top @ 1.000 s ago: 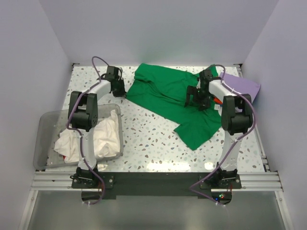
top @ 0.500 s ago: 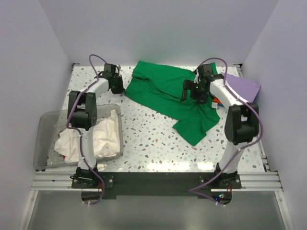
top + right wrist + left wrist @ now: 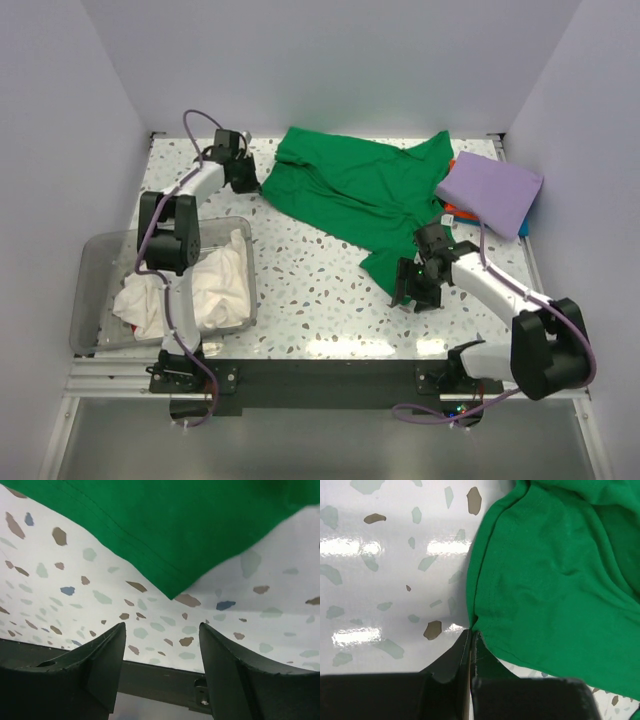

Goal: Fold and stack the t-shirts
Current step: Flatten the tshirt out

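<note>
Speckled surface, clear bin holding white t-shirts. Green t-shirt lies spread out beyond the bin, with a folded lavender t-shirt past it, farthest from the bin. Left fingers are closed tight, apparently pinching the green hem on the bin side. Right fingers stand wide and empty, with the corner away from the bin just ahead of them. Best to drop onto that corner, catch the whole hem, then pull taut against the left hold.

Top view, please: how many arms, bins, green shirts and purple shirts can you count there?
arms: 2 (left arm, right arm)
bin: 1
green shirt: 1
purple shirt: 1
total: 5
</note>
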`<state>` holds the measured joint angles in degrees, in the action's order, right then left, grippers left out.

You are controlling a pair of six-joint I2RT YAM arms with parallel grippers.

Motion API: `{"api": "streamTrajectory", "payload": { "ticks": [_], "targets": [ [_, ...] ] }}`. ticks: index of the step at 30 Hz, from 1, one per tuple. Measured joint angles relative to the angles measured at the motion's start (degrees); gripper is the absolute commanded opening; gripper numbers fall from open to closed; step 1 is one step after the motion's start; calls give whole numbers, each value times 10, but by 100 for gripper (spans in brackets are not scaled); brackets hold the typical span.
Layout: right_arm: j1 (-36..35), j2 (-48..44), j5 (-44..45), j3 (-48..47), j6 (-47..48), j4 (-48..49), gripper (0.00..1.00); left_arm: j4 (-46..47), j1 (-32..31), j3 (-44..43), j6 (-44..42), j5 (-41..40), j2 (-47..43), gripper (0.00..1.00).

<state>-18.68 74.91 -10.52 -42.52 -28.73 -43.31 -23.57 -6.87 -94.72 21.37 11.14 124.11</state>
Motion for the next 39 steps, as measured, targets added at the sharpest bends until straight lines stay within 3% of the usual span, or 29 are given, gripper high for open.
{"api": "streamTrajectory", "payload": {
  "ticks": [8, 19, 26, 34, 39],
  "targets": [
    [-1, -56, 35, 47, -56, 24, 56, -2, 0, 2, -10, 7, -22, 0],
    [-2, -15, 61, 55, -71, 72, 48, -7, 0, 17, -11, 9, -25, 0],
    [-2, 12, 65, 56, -74, 97, 38, -9, 0, 17, -16, 11, -28, 0],
    [-2, 16, 64, 57, -71, 94, 0, -14, 0, 17, -17, 17, -30, 0],
    [-2, 3, 63, 55, -66, 53, 0, -26, 0, 17, -17, 22, -49, 0]
  ]
}}
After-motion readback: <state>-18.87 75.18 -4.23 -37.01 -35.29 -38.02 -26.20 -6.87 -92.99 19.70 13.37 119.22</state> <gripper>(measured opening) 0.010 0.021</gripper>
